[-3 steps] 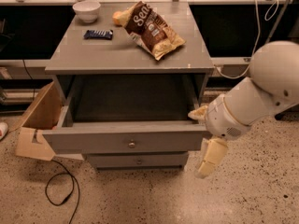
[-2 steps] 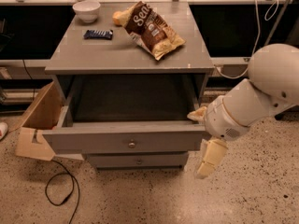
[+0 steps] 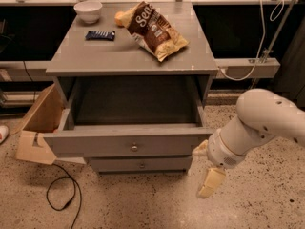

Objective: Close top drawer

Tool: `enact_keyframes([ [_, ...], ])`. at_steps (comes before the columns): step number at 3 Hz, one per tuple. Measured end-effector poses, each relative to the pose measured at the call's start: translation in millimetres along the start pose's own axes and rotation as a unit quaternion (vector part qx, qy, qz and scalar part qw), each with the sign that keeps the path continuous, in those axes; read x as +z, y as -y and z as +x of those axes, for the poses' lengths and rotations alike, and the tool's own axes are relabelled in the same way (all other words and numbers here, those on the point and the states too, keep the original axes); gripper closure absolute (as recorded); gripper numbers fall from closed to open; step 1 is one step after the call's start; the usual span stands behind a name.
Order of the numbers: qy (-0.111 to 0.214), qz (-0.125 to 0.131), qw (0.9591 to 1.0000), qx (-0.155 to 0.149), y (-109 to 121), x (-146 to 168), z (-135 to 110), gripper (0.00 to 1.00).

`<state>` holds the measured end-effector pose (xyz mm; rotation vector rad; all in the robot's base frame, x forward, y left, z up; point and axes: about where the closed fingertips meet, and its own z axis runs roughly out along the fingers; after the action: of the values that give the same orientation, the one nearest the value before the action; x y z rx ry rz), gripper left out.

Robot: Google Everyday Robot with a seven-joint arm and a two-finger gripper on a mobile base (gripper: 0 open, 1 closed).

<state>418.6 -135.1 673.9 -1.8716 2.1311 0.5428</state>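
Top drawer (image 3: 95, 144) is open, pulled well out of the cabinet. Its front hangs forward of the counter (image 3: 119, 56) edge. The inside is dark, with nothing visible in it. Knob (image 3: 134, 147) sits centred on the front, with nothing touching it.

Gripper (image 3: 200, 173) is at the drawer's right front corner, low, just off the front panel. Jaws are released, spread wide and holding nothing. The upper finger (image 3: 200, 150) points at the corner, right beside it, but I can't tell if it's touching. The lower one hangs down toward the floor (image 3: 143, 204). Arm (image 3: 262, 123) comes in from the right, and its white shell covers the space beside the cabinet.

Lower drawer (image 3: 109, 165) under it is shut, with the same kind of knob.

On the counter:
- Bowl (image 3: 88, 11) is at back left.
- Dark wrapped bar (image 3: 100, 35) is just in front of the bowl.
- Chip bag (image 3: 155, 30) lies flat and tilted at centre-right.

Cardboard box (image 3: 40, 123) leans against the cabinet's left side, next to the open drawer. Black cable (image 3: 62, 194) loops on the floor below it.
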Motion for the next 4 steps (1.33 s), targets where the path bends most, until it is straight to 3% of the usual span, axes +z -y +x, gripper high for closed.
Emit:
enact_keyframes([
  [1,-0.019,0.024,0.9995,0.013,21.5,33.1,28.5,0.42],
  [2,-0.022,0.098,0.9948,0.016,74.3,48.0,38.4,0.65],
  [3,-0.010,0.171,0.9852,0.010,131.3,51.7,26.5,0.88],
  [4,-0.009,0.172,0.9850,0.010,130.2,51.9,26.3,1.00],
])
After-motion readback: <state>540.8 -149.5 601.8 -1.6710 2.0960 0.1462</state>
